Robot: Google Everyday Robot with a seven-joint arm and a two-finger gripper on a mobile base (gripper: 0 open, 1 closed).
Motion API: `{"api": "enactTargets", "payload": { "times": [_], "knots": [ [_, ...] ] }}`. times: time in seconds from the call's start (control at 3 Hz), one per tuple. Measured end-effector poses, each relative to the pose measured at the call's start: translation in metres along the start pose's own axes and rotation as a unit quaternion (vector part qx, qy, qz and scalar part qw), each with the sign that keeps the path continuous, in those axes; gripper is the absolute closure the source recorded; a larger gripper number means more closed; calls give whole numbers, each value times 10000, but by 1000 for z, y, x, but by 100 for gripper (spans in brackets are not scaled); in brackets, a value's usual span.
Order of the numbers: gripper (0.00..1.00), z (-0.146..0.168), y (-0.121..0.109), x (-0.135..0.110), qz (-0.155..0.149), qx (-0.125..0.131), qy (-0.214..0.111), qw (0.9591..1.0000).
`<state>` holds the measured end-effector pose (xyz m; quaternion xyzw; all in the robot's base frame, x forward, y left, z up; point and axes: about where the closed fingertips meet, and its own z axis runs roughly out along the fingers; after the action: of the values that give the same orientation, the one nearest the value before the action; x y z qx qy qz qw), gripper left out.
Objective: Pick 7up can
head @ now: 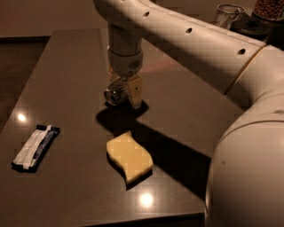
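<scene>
We have the gripper (124, 94) down low on the dark table (66, 62), set against and partly over the can (113, 95); the can lies on its side near the middle of the table with one shiny end turned toward the camera; we cannot tell whether the gripper is closed on the can or merely standing around it. We judge the step in hand to be the grasp itself; to do it well we would take the can across its round body and not by its ends, and low enough to catch the widest part; a can lying down is apt to roll, so the squeeze should come evenly from both sides; thin metal dents, so a moderate grip will do; then we would lift straight up and slowly. The yellow sponge (129, 156) lies nearer the camera, apart from the can, and the wrapped packet (35, 147) is well off at the left; neither hampers the lift. As for containers, a clear glass (228, 14) stands at the far right behind the arm, and we see nothing in it; just beside it a jar (268, 9) holds small brown pieces that we cannot name; whether the can is full or opened we cannot tell.
</scene>
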<state>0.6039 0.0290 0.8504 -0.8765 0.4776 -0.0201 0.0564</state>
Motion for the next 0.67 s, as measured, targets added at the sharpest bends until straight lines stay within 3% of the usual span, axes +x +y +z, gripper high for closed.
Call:
{"api": "enactTargets", "payload": {
  "times": [0.33, 0.67],
  "knots": [
    [46, 3, -4, 6, -79, -121, 191, 9997],
    [70, -8, -11, 12, -64, -70, 237, 9997]
  ]
}}
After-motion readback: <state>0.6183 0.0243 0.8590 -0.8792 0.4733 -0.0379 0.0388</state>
